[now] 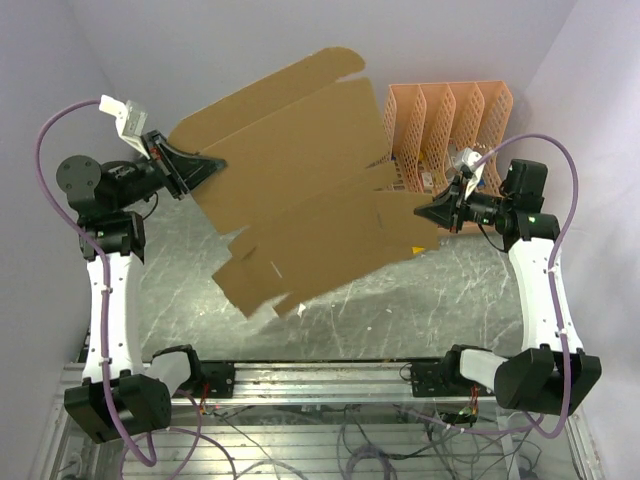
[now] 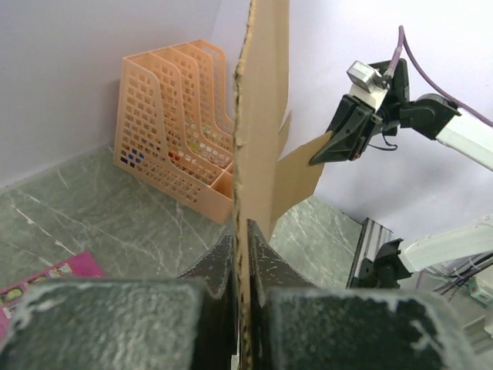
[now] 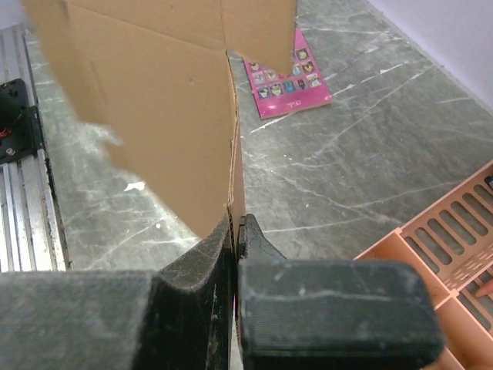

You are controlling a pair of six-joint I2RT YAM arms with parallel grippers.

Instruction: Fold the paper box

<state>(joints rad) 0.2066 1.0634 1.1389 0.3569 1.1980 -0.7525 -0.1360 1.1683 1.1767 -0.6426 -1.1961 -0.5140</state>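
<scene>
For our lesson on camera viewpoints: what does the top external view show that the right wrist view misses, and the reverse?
Only top external: the left fingers gripping the paper box. Only right wrist: a pink printed card. Both: the paper box, the orange file organizer, and the right fingers shut on the box.

the paper box [image 1: 300,190] is plain brown corrugated cardboard, matt, and the left wrist view shows its rough fluted edge. the desk [image 1: 400,310] looks like grey-green veined stone, smooth with a slight sheen. the file organizer [image 1: 450,120] is orange lattice plastic, faintly glossy. the card [image 3: 286,81] is pink printed paper. the left claw [image 2: 245,235] and right claw [image 3: 235,225] are matt black, grainy and scuffed whitish.
</scene>
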